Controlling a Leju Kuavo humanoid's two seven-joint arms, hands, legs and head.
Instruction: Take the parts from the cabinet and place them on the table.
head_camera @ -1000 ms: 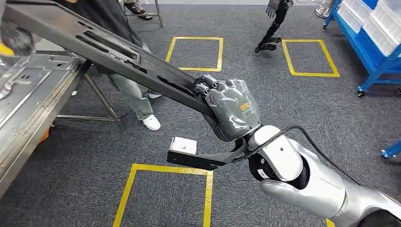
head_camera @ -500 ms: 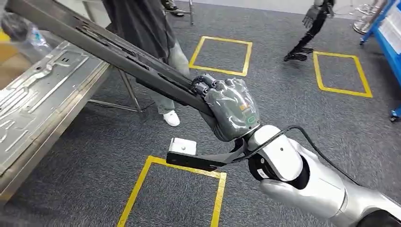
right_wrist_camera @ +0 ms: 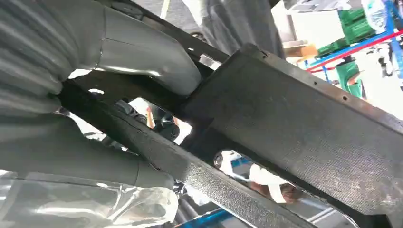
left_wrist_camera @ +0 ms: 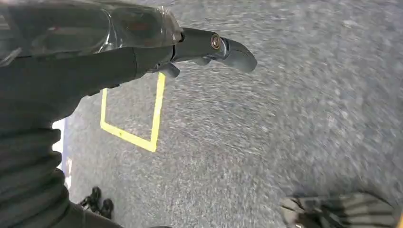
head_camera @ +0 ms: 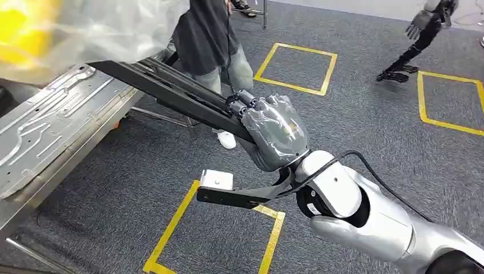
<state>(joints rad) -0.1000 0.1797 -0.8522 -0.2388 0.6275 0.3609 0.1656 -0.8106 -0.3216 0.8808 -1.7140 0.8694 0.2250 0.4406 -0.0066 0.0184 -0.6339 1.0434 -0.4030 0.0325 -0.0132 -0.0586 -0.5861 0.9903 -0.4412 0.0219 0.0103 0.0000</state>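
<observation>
My right hand point(head_camera: 277, 137) grips one end of a long black slotted part point(head_camera: 171, 91). The part slants up and to the left, and its far end hangs over the far corner of the metal table point(head_camera: 74, 151). Seen from the right wrist, the thick grey thumb point(right_wrist_camera: 138, 52) and the fingers wrap around the part's black textured rail point(right_wrist_camera: 304, 137). My left hand point(left_wrist_camera: 95, 61) hangs over the grey carpet with its fingers stretched out and nothing in them.
A pressed sheet-metal panel point(head_camera: 40, 131) lies on the table at left. A person point(head_camera: 208, 34) stands just behind the part's middle. Clear plastic wrap point(head_camera: 85, 25) hangs at the top left. Yellow tape squares point(head_camera: 297, 65) mark the carpet. Another robot's dark arm point(head_camera: 411, 45) hangs far right.
The whole view has swung, bringing the table and person further toward the middle. The part stays in my right hand, and its far end now sits lower over the table corner.
</observation>
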